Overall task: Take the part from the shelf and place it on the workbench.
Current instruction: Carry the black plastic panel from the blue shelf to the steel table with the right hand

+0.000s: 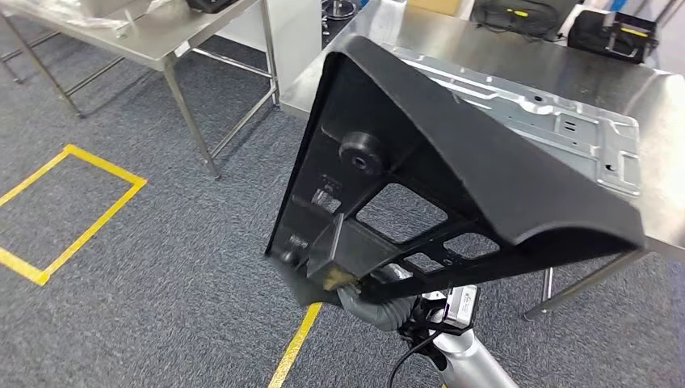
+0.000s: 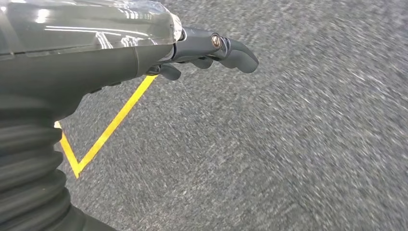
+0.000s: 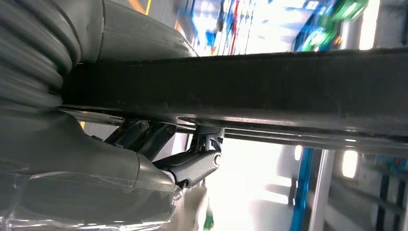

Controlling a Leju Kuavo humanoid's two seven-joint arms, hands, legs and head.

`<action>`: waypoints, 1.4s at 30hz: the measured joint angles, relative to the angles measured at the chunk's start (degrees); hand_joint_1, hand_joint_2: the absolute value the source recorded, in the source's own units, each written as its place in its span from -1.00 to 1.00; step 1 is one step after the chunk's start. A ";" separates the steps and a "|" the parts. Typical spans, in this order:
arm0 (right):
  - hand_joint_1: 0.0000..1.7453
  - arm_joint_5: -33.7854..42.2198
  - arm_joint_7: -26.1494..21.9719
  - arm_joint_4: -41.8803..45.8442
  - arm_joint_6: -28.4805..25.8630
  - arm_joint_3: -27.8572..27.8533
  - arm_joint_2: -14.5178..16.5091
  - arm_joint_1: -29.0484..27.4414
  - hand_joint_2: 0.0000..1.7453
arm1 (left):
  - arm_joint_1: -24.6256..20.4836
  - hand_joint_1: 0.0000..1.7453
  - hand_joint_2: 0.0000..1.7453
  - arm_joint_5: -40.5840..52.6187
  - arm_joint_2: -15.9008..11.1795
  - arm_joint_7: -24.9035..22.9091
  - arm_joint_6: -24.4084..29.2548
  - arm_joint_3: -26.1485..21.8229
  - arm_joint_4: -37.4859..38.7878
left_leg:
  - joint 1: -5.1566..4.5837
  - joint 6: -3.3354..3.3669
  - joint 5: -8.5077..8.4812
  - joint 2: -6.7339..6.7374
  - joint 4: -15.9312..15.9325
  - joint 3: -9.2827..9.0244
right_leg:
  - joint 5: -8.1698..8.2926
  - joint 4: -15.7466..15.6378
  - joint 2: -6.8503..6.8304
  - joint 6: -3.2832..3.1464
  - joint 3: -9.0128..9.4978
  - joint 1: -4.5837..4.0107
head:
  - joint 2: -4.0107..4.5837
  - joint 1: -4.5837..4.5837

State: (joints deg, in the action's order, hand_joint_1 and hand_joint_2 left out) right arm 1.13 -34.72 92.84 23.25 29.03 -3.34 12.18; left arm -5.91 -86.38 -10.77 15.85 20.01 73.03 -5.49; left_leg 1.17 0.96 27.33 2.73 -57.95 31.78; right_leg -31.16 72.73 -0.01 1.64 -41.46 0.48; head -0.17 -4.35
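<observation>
A large black part point(image 1: 452, 162), a flat frame with cut-outs and a round knob, is tilted up in front of me in the head view. My right hand point(image 1: 363, 291) grips its lower edge from beneath. In the right wrist view the part's dark edge point(image 3: 264, 91) runs across the picture, and the right hand point(image 3: 159, 144) clamps it between thumb and fingers. Behind the part stands the steel workbench point(image 1: 501, 56), with a silver stamped metal plate point(image 1: 565, 121) lying on it. My left hand point(image 2: 211, 48) hangs over grey carpet, fingers loosely extended and holding nothing.
A second steel table point(image 1: 153, 40) stands at the far left, across an aisle of carpet. Yellow tape point(image 1: 81, 202) marks a box on the floor, and a yellow line point(image 2: 110, 125) runs under the left hand. Black cases point(image 1: 614, 32) sit at the workbench's far edge.
</observation>
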 joint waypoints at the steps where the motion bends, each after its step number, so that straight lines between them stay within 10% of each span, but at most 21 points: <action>1: 1.00 0.55 0.25 -0.08 0.67 0.24 0.00 0.23 1.00 | -0.07 -1.00 1.00 -0.01 0.17 -0.08 0.03 0.03 0.00 | -0.02 -0.10 0.12 0.57 0.00 -0.18 | 2.09 -3.67 -0.63 -0.20 1.90 -0.06 | 0.00 0.00; 5: 1.00 1.42 0.58 -0.17 1.45 0.73 -0.03 1.42 1.00 | -0.12 -1.00 1.00 -0.02 0.73 -0.19 0.17 0.06 0.00 | -0.45 -1.03 0.68 2.66 0.00 -0.81 | 5.33 -14.55 -4.50 -1.50 7.25 -1.30 | 0.00 -0.01; 9: 1.00 1.62 0.70 -0.37 1.59 0.94 -0.07 1.79 1.00 | -0.37 -1.00 1.00 -0.02 0.90 -0.20 0.20 0.06 0.00 | -0.33 -2.17 2.17 2.12 -1.41 -0.58 | 5.92 -15.27 -1.87 -2.60 7.31 -0.83 | 0.00 -0.02; 14: 1.00 3.00 0.98 -1.21 3.78 1.17 -0.42 2.28 1.00 | 0.25 -1.00 1.00 -0.02 1.14 0.11 0.19 -0.07 0.00 | 0.00 -2.67 8.11 -2.17 -16.05 6.60 | 6.08 -15.36 1.58 -3.28 7.40 -0.72 | 0.00 -0.02; 18: 1.00 3.99 0.69 -2.37 5.26 1.20 -1.27 2.98 1.00 | 0.31 -1.00 1.00 -0.02 1.66 0.86 0.22 -0.92 -0.01 | 0.07 -2.28 1.02 -4.07 -5.04 2.40 | 5.86 -14.58 4.47 -2.87 7.30 -0.74 | 0.00 -0.02; 22: 1.00 4.46 0.48 -2.96 5.58 1.26 -2.07 3.59 1.00 | 0.11 -1.00 1.00 -0.02 2.00 1.15 0.22 -1.51 -0.01 | -0.23 -1.10 -0.13 -4.81 -0.97 0.61 | 6.07 -14.31 6.44 -1.45 6.57 -0.48 | 0.00 -0.02; 27: 1.00 4.93 0.44 -3.01 5.45 1.22 -3.61 3.55 1.00 | -0.17 -1.00 1.00 -0.02 2.32 1.16 -0.01 -1.81 -0.09 | -0.10 0.46 -0.67 -2.15 -0.09 0.34 | 0.70 -4.84 0.90 0.01 2.05 -0.43 | 0.00 0.00; 30: 1.00 5.09 0.28 -3.12 5.34 1.20 -4.15 3.11 1.00 | -0.01 -1.00 1.00 -0.02 2.33 1.17 -0.22 -1.82 -0.09 | -0.15 0.47 -0.46 -0.25 -0.13 0.32 | -0.59 1.11 0.28 0.34 -0.97 0.00 | 0.00 0.00; 35: 1.00 5.18 -0.05 -3.18 5.26 0.94 -4.54 3.17 1.00 | -0.25 -1.00 1.00 -0.02 2.34 1.44 -0.63 -1.82 -0.09 | -0.51 -0.53 0.28 2.45 -0.13 -0.53 | 5.91 -14.15 -3.82 -0.89 6.88 -0.85 | 0.00 0.00; 38: 1.00 5.19 -0.24 -3.18 5.03 0.86 -4.78 2.99 1.00 | -0.46 -1.00 1.00 -0.02 2.35 1.76 -0.96 -1.82 -0.09 | -0.61 -1.45 0.70 3.60 -0.03 -0.92 | 6.05 -14.94 -2.38 -1.67 6.94 -0.93 | 0.00 0.00; 42: 1.00 5.16 -0.67 -3.17 4.60 0.78 -4.90 2.76 1.00 | -0.45 -1.00 1.00 -0.02 2.33 1.85 -1.16 -1.80 -0.09 | -0.26 -2.25 5.78 -1.35 -8.56 2.71 | 6.41 -15.54 0.01 -2.78 7.26 -0.30 | 0.00 -0.02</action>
State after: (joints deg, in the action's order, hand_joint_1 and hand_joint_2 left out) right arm 6.29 -35.39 89.67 27.86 29.81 -8.25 14.94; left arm -6.36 -86.40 -8.43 17.70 18.85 71.23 -5.57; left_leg 0.91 -1.29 33.10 1.38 -66.51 34.49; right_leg -24.75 57.19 0.01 -1.14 -34.20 0.18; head -0.17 -4.37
